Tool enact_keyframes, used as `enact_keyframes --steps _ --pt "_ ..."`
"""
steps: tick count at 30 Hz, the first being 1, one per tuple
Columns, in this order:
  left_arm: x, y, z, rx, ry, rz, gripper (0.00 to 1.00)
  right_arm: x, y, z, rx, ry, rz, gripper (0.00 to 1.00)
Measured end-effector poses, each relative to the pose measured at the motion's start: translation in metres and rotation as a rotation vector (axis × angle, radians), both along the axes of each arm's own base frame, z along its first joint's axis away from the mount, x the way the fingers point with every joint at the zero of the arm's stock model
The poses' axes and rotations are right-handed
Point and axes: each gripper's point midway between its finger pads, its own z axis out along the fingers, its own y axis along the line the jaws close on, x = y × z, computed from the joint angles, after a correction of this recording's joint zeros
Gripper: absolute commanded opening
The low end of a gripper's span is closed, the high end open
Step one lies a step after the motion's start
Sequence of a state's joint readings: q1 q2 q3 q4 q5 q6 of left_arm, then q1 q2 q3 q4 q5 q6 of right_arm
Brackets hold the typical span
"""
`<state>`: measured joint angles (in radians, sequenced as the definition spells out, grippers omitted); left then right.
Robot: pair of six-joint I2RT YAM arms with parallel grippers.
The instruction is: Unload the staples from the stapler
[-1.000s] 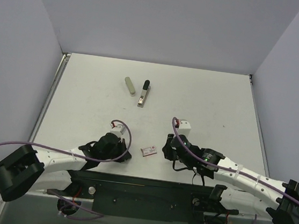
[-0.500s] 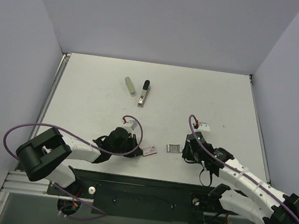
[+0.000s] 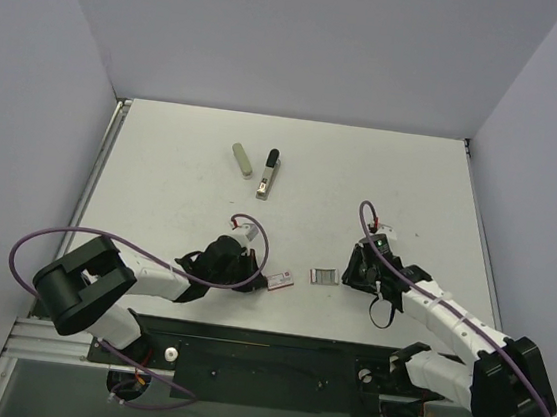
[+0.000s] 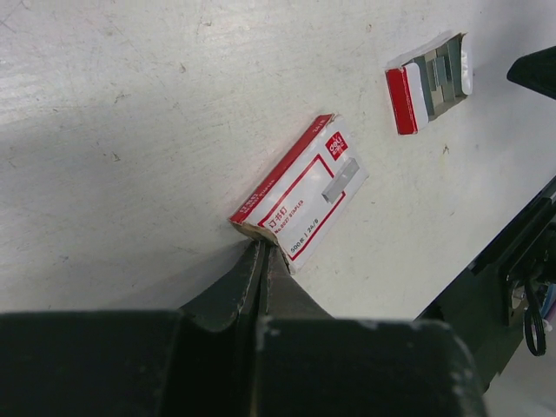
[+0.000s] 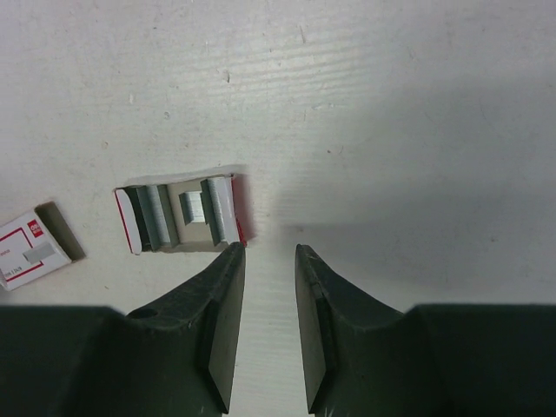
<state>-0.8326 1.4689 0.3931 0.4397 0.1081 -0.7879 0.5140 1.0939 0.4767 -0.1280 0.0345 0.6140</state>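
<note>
Olive-grey bar (image 3: 242,160) just beside stapler (image 3: 268,174)

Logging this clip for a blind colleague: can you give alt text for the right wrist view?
The right gripper, fingers slightly apart and empty, is poised just beside an open red-and-white staple tray lying on the white table. A printed box lies at the left edge.

**A Robot Test Cell in a Lab**

The place looked like a robotics lab bench, not a home or an office. Plain grey walls (image 3: 308,41) boxed in a bare white table (image 3: 180,187) on three sides. Two white arms (image 3: 150,276) were bolted to a black plate (image 3: 272,354) at its near edge, with purple cables (image 3: 14,247) looping loose. A stapler (image 3: 269,173) and a staple box (image 3: 279,279) lay on the table.
</note>
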Motion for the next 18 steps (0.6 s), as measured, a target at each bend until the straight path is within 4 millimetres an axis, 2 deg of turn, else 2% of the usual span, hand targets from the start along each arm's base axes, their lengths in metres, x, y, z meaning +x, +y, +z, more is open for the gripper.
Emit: enact_keyframes --steps 8,18 --pt "0.003 0.000 0.000 0.008 -0.011 -0.004 0.00 0.013 0.011 -0.004 0.084 0.000 0.006 0.26" --pt "0.005 0.001 0.000 0.011 -0.017 -0.003 0.00 0.019 0.019 -0.013 0.116 0.020 0.019 0.23"
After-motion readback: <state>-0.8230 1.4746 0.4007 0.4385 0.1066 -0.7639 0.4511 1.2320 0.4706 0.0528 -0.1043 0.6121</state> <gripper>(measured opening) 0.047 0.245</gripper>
